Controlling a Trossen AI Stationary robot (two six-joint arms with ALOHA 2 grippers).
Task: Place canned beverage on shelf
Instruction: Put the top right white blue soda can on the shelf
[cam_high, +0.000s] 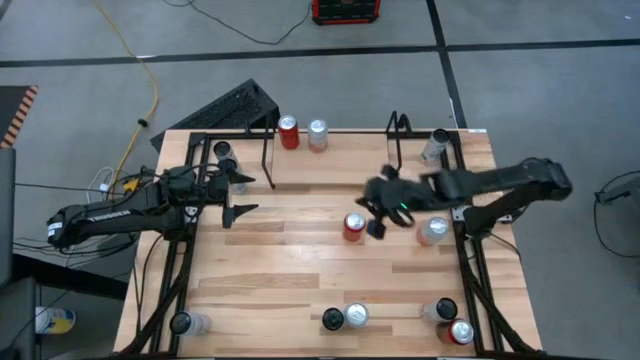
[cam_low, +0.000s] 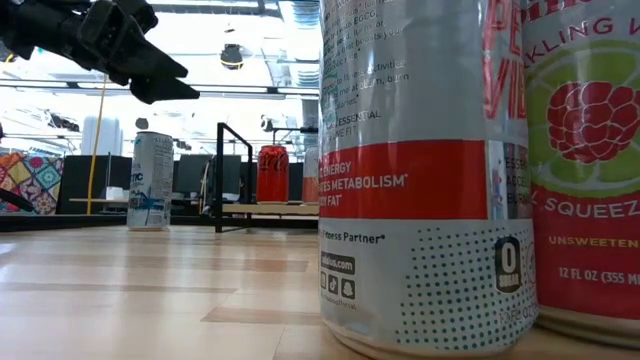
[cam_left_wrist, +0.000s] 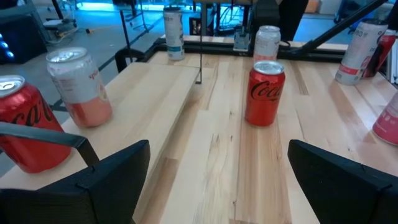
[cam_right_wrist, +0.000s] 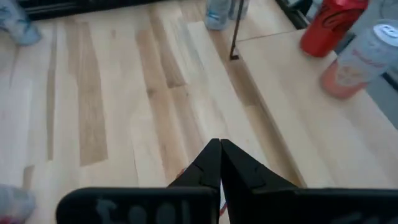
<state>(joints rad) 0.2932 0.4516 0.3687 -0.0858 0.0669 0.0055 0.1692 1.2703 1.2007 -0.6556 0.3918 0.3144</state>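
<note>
On the left side of the wooden table (cam_high: 300, 270), the left pincer (cam_high: 236, 197) hovers with its two fingers spread wide and nothing between them. In the left wrist view those fingers frame a red cola can (cam_left_wrist: 265, 93) standing upright on the bare wood ahead.

Along the far edge of the table stands the shelf (cam_high: 335, 150), a raised wooden strip between two thin black wire uprights. Two cans are already on its left part: a red can (cam_high: 289, 132) and, just beside it to the right, a silver can (cam_high: 318, 134). The rest of the shelf to the right carries nothing.

Near the middle of the table, in front of the shelf and well apart from it, the red cola can (cam_high: 354, 227) stands upright. Just to its right is the right pincer (cam_high: 380, 222), its fingers pressed together tip to tip and gripping nothing; in the right wrist view the closed fingertips (cam_right_wrist: 219, 155) point down over bare wood. A pale pink can (cam_high: 432, 231) stands to the right of that pincer, close under the right arm.

More cans stand at the table's corners and along its near edge, among them a silver-topped can (cam_high: 355, 316) in the middle of the near edge and a red one (cam_high: 460, 332) at the near right corner.
</note>
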